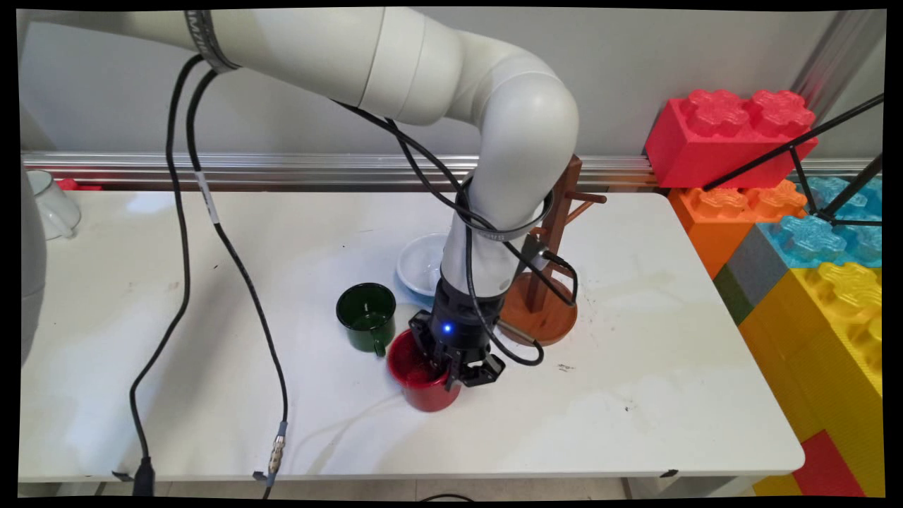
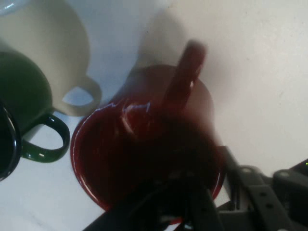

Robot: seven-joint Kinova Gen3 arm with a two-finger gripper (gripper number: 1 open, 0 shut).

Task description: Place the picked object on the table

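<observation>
A red mug stands upright on the white table, near its front middle. My gripper comes down on the mug's right rim, with one finger inside the cup and the other outside the wall, closed on it. In the hand view the mug's handle points away from me. A dark green mug stands just to the left of the red one, and a white mug sits behind it, partly hidden by the arm.
A wooden mug tree with pegs stands right behind the gripper. Another white mug sits at the far left edge. Large toy bricks are stacked off the table's right end. Black cables hang over the table's left half.
</observation>
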